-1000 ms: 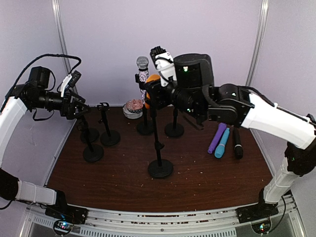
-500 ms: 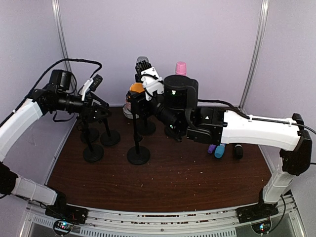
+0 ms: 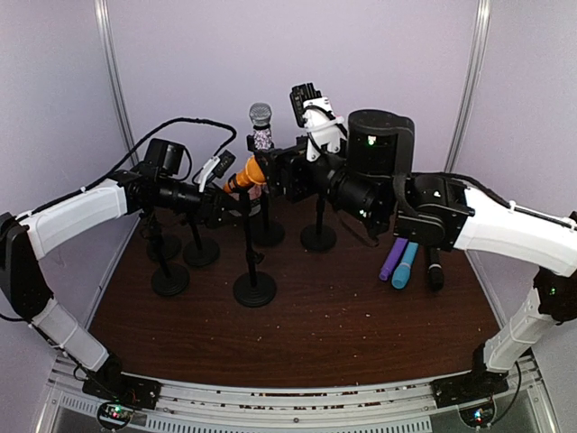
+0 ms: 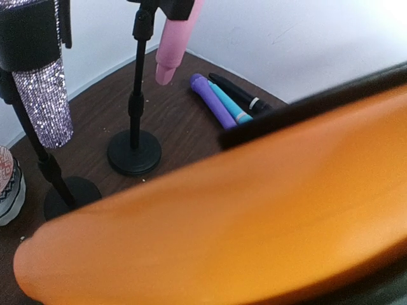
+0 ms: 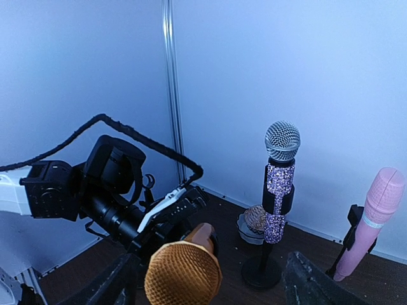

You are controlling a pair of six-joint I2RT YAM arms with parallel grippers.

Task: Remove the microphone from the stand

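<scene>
Microphone: the orange microphone [image 3: 245, 177] has a smooth, glossy orange body and a gold mesh head. It lies tilted, almost level, with the head turned toward my right wrist camera.
Where it is: above the middle of the table [image 3: 361, 334], at the top of the stand [image 3: 251, 257], between my two arms. The clip is hidden, so I cannot tell whether it is still seated.
My left gripper: the left gripper [image 3: 225, 192] is at the tail of the handle. The orange body fills the left wrist view, but I cannot tell whether the fingers are pressed onto it or only close beside it.
My right gripper: the right gripper [image 5: 213, 284] has its fingers spread wide to either side of the mesh head and holds nothing.
Step in hand: as I judge it, taking hold of the microphone for the pull-out; nothing shows it free yet.
Next move: it calls for a firm pinch on the handle, then a draw along the microphone's own axis so that the light stand does not tip.
Around it: a sequinned microphone [image 5: 278, 190] and a pink microphone [image 5: 375, 216] stand clipped behind, and three loose microphones [image 3: 410, 262] lie on the table to the right.
</scene>
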